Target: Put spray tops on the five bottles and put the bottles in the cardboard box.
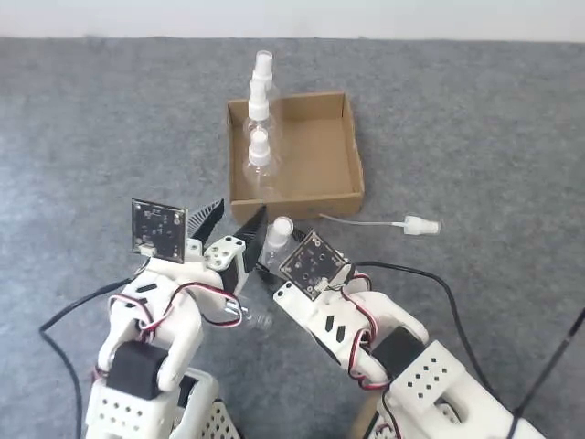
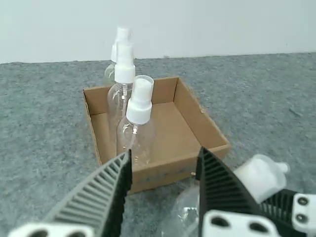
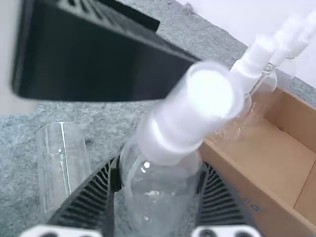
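We saw the cardboard box sitting on the grey counter in the upper middle of the high view. Two capped bottles stood upright inside it along its left wall, the front bottle about midway along and the back bottle in the far corner. A third bottle, also capped, stood just behind the box and outside it.

Just in front of the box's near wall, the right gripper was closed around the clear body of the held bottle, which was tilted with its white spray top pointing toward the box. The left gripper sat just to the left of that bottle, its jaws spread wide and holding nothing.

An uncapped bottle rested on the counter between the two arms in the lower middle of the frame; we could not tell how it lay. A loose spray top with its thin tube lay on the counter to the right of the box's front corner, the tube reaching left to the box's front wall.
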`<state>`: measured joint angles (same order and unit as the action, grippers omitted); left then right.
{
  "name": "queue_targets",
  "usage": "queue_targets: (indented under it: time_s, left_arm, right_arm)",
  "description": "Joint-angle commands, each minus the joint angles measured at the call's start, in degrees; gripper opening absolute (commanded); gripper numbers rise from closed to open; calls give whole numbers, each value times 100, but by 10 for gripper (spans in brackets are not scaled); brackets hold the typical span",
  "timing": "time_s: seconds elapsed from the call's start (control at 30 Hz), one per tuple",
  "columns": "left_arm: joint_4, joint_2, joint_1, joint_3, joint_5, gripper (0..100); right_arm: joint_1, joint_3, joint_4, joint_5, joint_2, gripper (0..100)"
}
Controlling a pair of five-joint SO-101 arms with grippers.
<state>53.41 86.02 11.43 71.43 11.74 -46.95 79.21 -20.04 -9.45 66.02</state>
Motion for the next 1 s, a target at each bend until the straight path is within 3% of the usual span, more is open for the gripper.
queue_targets:
  time_s: [0.0, 0.23, 0.43, 0.63, 0.97]
  left_arm:
    - [141, 9, 123, -13, -88, 202]
    - [527, 466, -299, -488, -62, 202]
    - [554, 1521, -1222, -479, -149, 202]
    - [633, 1820, -2066, -330, -659, 202]
    - [598, 1837, -3235, 523, -668, 206]
  right_arm:
    - [-48, -299, 110, 18, 215, 7]
    - [-48, -325, -215, 9, 215, 7]
    - [48, -343, -462, 9, 215, 7]
    - [549, -378, -488, 9, 215, 7]
    - [1666, -756, -497, 35, 215, 6]
